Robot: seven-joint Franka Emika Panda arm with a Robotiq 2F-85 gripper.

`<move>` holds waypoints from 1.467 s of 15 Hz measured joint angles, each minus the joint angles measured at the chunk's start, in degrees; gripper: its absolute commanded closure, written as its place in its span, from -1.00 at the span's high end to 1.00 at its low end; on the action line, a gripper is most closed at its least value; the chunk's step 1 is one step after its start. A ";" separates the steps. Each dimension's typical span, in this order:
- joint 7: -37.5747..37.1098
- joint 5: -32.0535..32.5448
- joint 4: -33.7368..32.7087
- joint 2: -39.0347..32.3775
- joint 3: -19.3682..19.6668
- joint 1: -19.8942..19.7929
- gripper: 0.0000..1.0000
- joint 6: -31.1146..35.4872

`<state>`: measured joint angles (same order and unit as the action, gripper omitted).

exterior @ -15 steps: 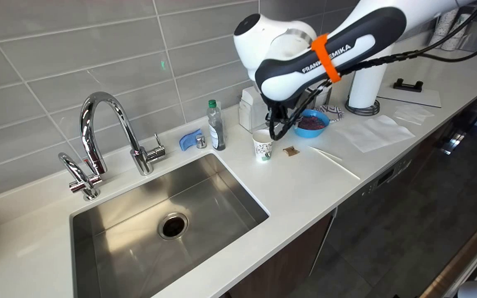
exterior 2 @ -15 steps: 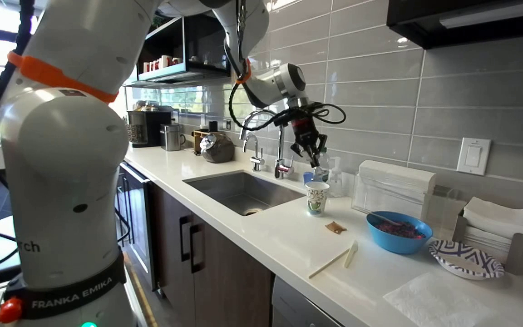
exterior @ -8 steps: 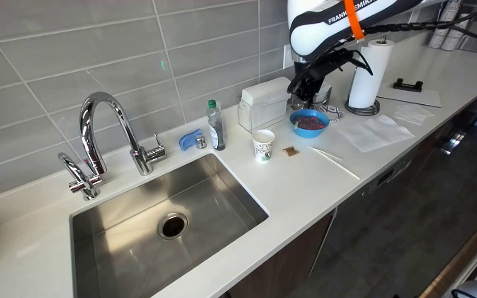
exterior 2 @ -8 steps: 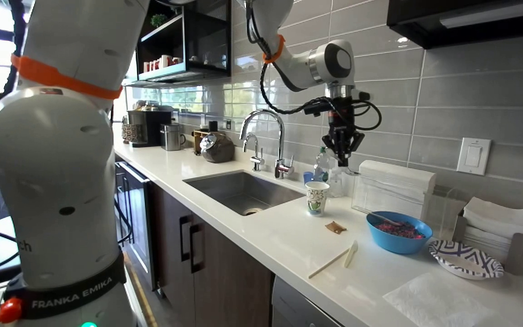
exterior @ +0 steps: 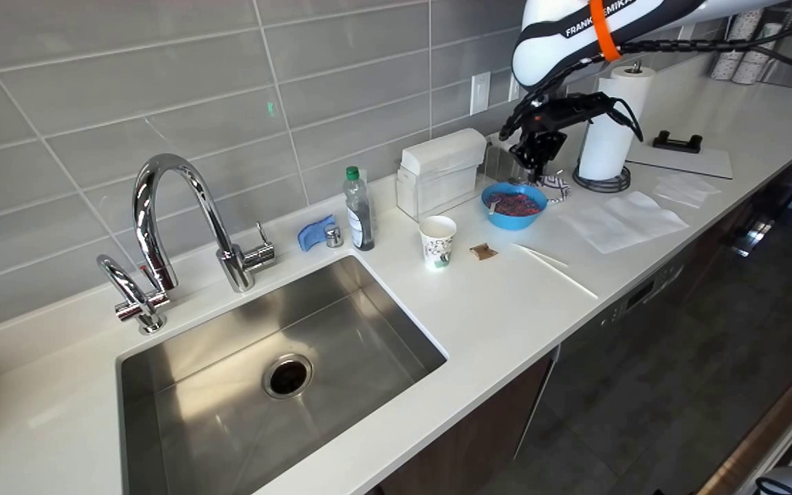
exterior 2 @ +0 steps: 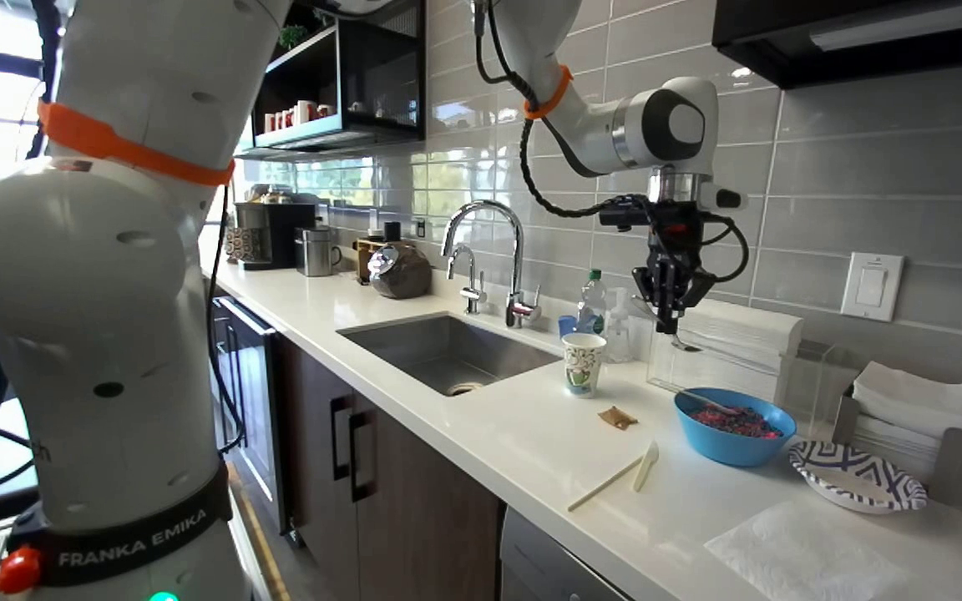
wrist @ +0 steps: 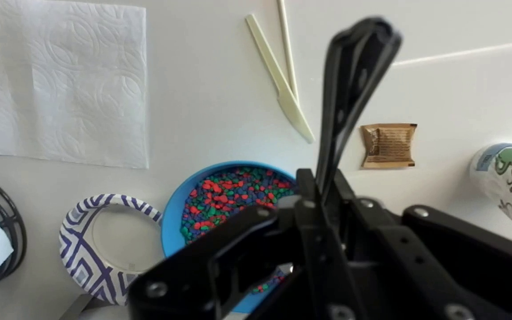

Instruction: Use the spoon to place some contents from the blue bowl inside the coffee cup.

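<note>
My gripper [wrist: 325, 189] is shut on the spoon [wrist: 349, 89], a slim dark grey shape sticking out of the jaws in the wrist view. In an exterior view, the spoon [exterior 2: 683, 344] juts out below the gripper [exterior 2: 666, 324]. The gripper [exterior: 537, 168] is raised above the counter, near the cup-facing side of the blue bowl [exterior 2: 727, 451]. The contents [wrist: 229, 195] are small red, green and blue bits in the bowl; my fingers hide part of them. The coffee cup [exterior: 437, 247], white with a printed pattern, stands upright, and the wrist view shows it at the right [wrist: 511, 173].
A light utensil [exterior 2: 708, 404] rests in the bowl. A brown packet [wrist: 389, 146], a pale knife [wrist: 278, 78] and a thin stick lie on the counter. A patterned paper bowl [exterior 2: 857, 480], napkin holder [exterior: 441, 172], bottle [exterior: 358, 210], paper-towel roll [exterior: 616, 124] and sink [exterior: 286, 330] are around.
My gripper has moved from above the cup toward the bowl, carrying the spoon. It has turned from tilted to pointing nearly straight down. The cup and bowl have not moved.
</note>
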<state>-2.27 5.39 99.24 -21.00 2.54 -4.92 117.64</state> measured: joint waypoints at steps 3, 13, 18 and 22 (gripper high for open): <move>0.70 -0.10 -0.13 -1.60 0.59 -0.72 -0.95 2.40; 5.67 -3.56 -3.38 -6.24 1.61 -5.44 -0.95 8.85; 6.15 -8.16 -4.23 -8.84 1.83 -8.51 -0.95 14.19; 4.83 -12.07 -4.29 -10.11 2.03 -10.00 -0.95 18.46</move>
<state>2.56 -6.68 94.96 -31.12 4.57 -14.92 136.11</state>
